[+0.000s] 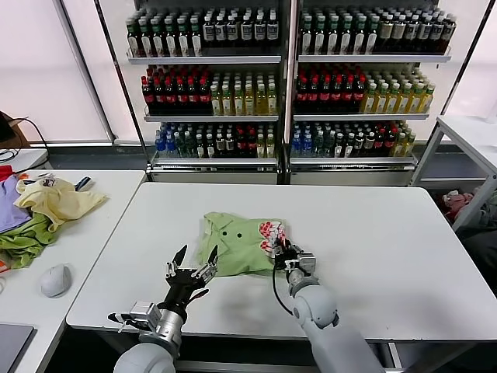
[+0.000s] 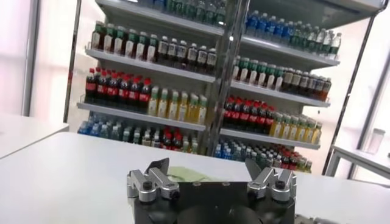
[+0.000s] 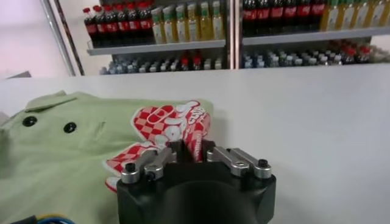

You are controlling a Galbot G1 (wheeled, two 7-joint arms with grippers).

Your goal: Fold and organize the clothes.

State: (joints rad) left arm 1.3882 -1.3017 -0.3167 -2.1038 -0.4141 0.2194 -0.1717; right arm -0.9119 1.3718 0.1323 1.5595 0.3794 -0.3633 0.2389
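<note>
Right gripper pinches the polo shirt at its printed edge; left gripper gapes empty beside the shirt's near hem on the white table; garment heap far left, bottle shelves beyond

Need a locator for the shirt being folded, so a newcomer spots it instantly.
On the large white table before the drinks shelves, find the light green short-sleeved polo shirt lying flat near the middle, between both tools. Dark buttons and a red-white checkered chest print separate it from the yellow-purple-green garment heap on the left side table.
</note>
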